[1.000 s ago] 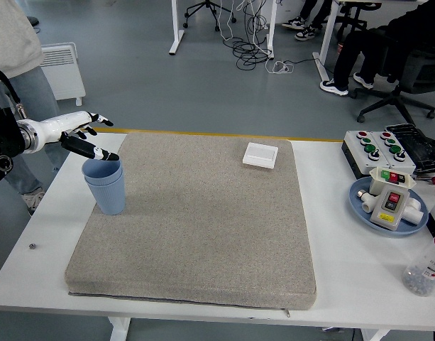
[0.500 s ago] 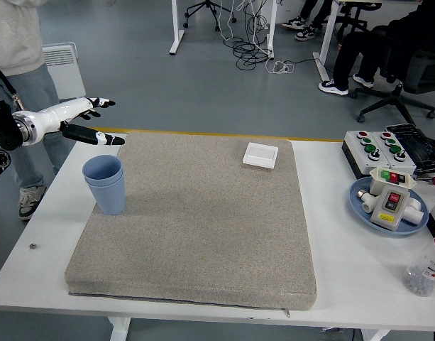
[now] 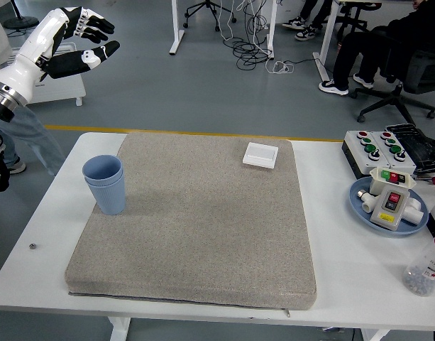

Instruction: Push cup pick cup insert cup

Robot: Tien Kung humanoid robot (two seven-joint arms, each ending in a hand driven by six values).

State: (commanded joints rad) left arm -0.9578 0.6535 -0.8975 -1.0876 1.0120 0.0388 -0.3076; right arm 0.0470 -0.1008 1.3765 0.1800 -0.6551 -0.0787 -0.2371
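Nearest, along the bottom edge: white table (image 3: 43, 273), bare at its left margin, with a tiny dark speck (image 3: 32, 246) on it. At lower right, a clear round bottle with a red cap (image 3: 424, 268). Spread over most of the tabletop: large grey square fabric mat (image 3: 196, 220). On the mat's left part: two pale blue plastic cups (image 3: 105, 184), one nested inside the other, upright, touching nothing but the mat. To the right, off the mat: round blue plate (image 3: 360, 195) loaded with a white switch box carrying red and yellow parts (image 3: 389, 202). Behind it: black control box with green and red buttons (image 3: 379, 145). Near the mat's far edge: small white square pad (image 3: 260, 154), lying flat. Farthest, raised high at upper left, well apart from the cups: left hand (image 3: 69, 44), white-backed with black fingers (image 3: 95, 27) spread loosely, thumb apart below them, holding nothing. Beyond the table: grey floor, desk legs, cables, a seated person's legs (image 3: 359, 50) at top right.
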